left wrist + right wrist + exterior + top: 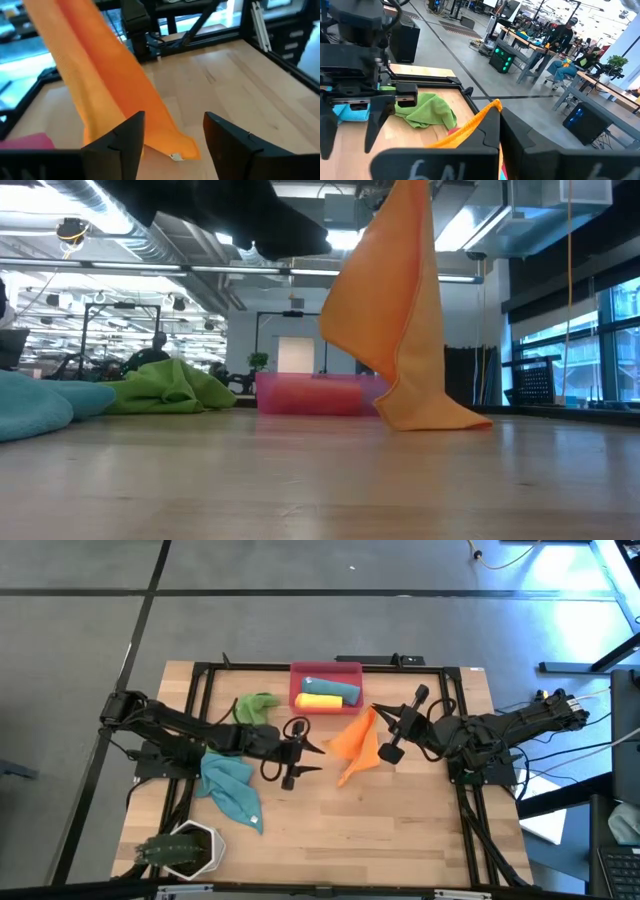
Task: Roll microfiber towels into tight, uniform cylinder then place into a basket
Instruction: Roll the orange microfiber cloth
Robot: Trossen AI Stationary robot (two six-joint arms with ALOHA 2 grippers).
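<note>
Two dark fingers (pixel 125 145) of the left gripper (pixel 312 759) are standing wide apart, holding nothing, beside the orange towel (pixel 358 743). The right gripper (pixel 377 712) is pinching that towel's corner, lifting it by the basket (pixel 326 686).

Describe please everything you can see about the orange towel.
The orange towel is a soft, plain microfiber cloth, unrolled and hanging in loose folds. The right gripper is shut on its upper edge and holds it up, so it drapes downward, and its lower corner rests on the wooden table. A small white tag shows at that corner. It hangs near the table's middle, in front of the basket. The left gripper stands open beside it, not touching.
</note>
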